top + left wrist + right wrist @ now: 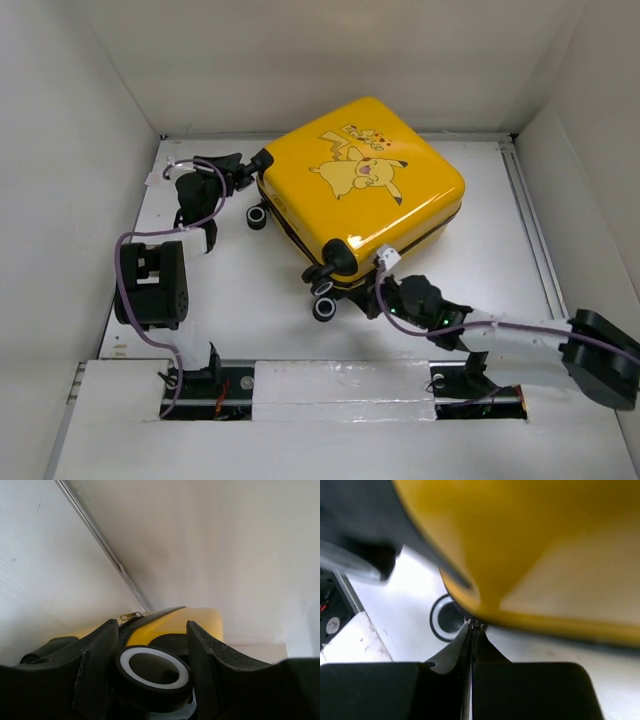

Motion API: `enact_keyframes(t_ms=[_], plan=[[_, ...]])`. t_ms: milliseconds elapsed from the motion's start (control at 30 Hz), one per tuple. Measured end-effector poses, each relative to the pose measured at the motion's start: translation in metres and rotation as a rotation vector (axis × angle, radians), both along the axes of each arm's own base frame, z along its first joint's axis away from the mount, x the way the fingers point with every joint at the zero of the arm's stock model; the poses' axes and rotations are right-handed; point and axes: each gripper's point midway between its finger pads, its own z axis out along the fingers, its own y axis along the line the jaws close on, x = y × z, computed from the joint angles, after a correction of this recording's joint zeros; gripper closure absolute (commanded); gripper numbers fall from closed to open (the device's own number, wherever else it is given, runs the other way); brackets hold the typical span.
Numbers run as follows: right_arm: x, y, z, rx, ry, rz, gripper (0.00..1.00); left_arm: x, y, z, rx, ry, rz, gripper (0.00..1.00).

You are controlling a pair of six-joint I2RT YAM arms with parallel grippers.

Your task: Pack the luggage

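The luggage lies flat and closed on the white table. Its printed yellow side is up, and it is turned so that one corner points to the arms' bases. It takes the far middle part of the table, a little to the right. Black wheels stick out along its near-left side, and a pair of them sits at the near corner.

The left pincer is at the left corner of the luggage, high on the side of the shell. In the left wrist view its two fingers stand apart, one on each side of a black wheel with a white ring. This wheel fills the gap from one finger to the other, so the pincer looks closed on it. Behind the wheel the yellow shell goes up, and a small metal zipper tab lies on the dark seam.

The right pincer is at the near corner of the luggage, just right of the pair of wheels, and it reaches under the edge of the shell. In the right wrist view its fingers are pressed together and only a thin line remains between them. Their tips touch the lower edge of the yellow shell. Something small and shiny shows exactly at the tips, but it is too blurred and I cannot tell if it is held. Another white-ringed wheel stands on the table just left of the tips.
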Motion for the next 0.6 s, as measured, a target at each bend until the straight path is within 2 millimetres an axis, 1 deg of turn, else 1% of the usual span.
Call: enact_keyframes(t_ms=[67,100,167,233,267,333,400,467,533,600], plan=[[0.001,0.018,-0.006,-0.028,0.024,0.014,1.00,-0.006,-0.003,-0.002,-0.003,-0.005,0.002,1.00],[0.003,0.023,-0.008,-0.035,0.022,0.012,1.00,-0.009,-0.001,-0.001,-0.004,-0.014,0.021,1.00],[0.005,0.025,-0.007,-0.037,0.015,0.015,1.00,-0.015,0.007,-0.002,-0.001,-0.029,0.075,1.00],[0.010,0.021,-0.006,-0.041,0.008,0.039,1.00,-0.026,0.018,-0.003,0.004,-0.043,0.136,1.00],[0.012,0.017,-0.005,-0.044,0.012,0.058,1.00,-0.033,0.023,-0.002,0.006,-0.051,0.166,1.00],[0.020,0.002,-0.005,-0.053,0.035,0.069,1.00,-0.050,0.030,-0.002,0.017,-0.067,0.212,1.00],[0.035,-0.021,-0.004,-0.052,0.085,0.038,1.00,-0.069,0.032,-0.002,0.032,-0.079,0.248,1.00],[0.055,-0.043,-0.003,-0.056,0.113,-0.033,1.00,-0.086,0.025,-0.001,0.052,-0.093,0.258,1.00],[0.073,-0.064,-0.002,-0.062,0.122,-0.123,1.00,-0.101,0.015,0.000,0.068,-0.106,0.245,1.00],[0.090,-0.078,0.001,-0.051,0.095,-0.217,1.00,-0.115,0.001,0.001,0.085,-0.119,0.210,1.00]])
